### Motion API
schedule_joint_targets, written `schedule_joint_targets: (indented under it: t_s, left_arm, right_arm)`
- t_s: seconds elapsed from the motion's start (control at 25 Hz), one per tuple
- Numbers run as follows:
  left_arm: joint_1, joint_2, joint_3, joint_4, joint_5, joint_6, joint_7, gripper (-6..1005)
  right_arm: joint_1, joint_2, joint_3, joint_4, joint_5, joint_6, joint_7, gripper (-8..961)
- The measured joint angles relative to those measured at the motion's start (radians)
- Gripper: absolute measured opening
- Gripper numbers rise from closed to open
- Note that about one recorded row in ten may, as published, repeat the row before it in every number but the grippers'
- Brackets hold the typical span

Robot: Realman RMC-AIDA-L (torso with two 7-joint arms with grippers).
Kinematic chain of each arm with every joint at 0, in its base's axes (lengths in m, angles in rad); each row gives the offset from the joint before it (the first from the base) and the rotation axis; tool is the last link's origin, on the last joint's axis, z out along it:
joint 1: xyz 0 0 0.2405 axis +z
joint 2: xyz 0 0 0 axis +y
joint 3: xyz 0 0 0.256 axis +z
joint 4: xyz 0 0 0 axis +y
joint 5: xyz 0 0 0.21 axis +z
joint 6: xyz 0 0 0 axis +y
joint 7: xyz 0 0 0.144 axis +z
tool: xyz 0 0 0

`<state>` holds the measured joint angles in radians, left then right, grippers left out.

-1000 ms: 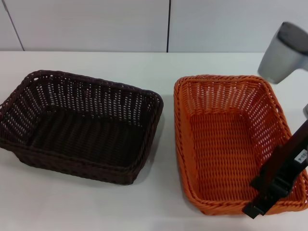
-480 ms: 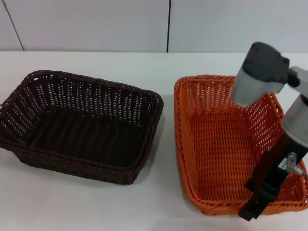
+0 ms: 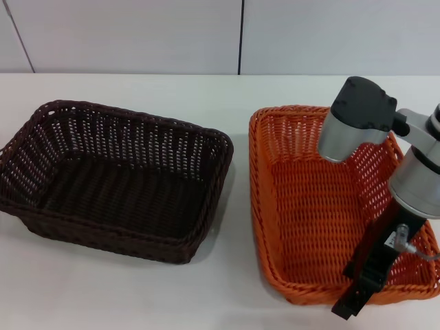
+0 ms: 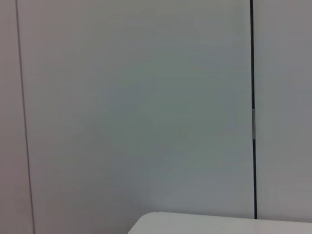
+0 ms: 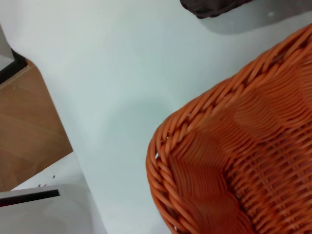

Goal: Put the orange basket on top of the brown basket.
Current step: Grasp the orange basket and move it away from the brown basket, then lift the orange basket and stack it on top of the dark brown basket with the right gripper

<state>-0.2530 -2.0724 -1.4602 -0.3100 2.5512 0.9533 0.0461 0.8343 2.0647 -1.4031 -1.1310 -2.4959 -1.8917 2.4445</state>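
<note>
The brown basket [image 3: 113, 179] stands on the white table at the left, upright and empty. The orange basket [image 3: 323, 206] stands to its right, upright, a narrow gap apart from it. My right arm reaches over the orange basket's right side, and my right gripper [image 3: 357, 292] sits at about the middle of the basket's near rim. The right wrist view shows a corner of the orange basket [image 5: 234, 161] close up and a bit of the brown basket [image 5: 214, 6]. My left gripper is out of view; the left wrist view shows only a wall and a table edge.
The white table [image 3: 234, 93] runs back to a pale panelled wall. Bare table lies behind and in front of both baskets. The right wrist view shows the table edge and wooden floor [image 5: 24, 126] beyond it.
My right arm has swung left and inward over the orange basket, and the gripper has slid a little left and lower along the near rim. Both baskets stay in place.
</note>
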Motion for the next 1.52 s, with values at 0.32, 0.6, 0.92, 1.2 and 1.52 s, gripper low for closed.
schedule_joint_targets:
  t_s: [0.32, 0.6, 0.92, 1.2, 1.52]
  left_arm:
    - [-0.001, 0.000, 0.001, 0.000, 0.002, -0.002, 0.002, 645]
    - [-0.010, 0.001, 0.002, 0.009, 0.000, -0.002, 0.005, 645]
    - [-0.028, 0.003, 0.002, 0.028, -0.003, -0.003, 0.006, 641]
    - [-0.031, 0.003, -0.007, 0.028, -0.003, 0.004, 0.006, 637]
    - [-0.020, 0.008, -0.040, 0.027, -0.003, 0.018, 0.008, 637]
  right_arm:
    - [0.001, 0.001, -0.029, 0.014, -0.012, 0.025, -0.021, 656]
    - [0.002, 0.004, -0.079, 0.016, -0.027, 0.047, -0.039, 533]
    - [-0.001, 0.007, -0.085, -0.047, -0.085, 0.043, -0.032, 346]
    - [-0.016, 0.008, -0.070, -0.173, -0.094, 0.054, 0.012, 276]
    - [-0.012, 0.008, -0.071, -0.260, -0.119, 0.056, 0.044, 192]
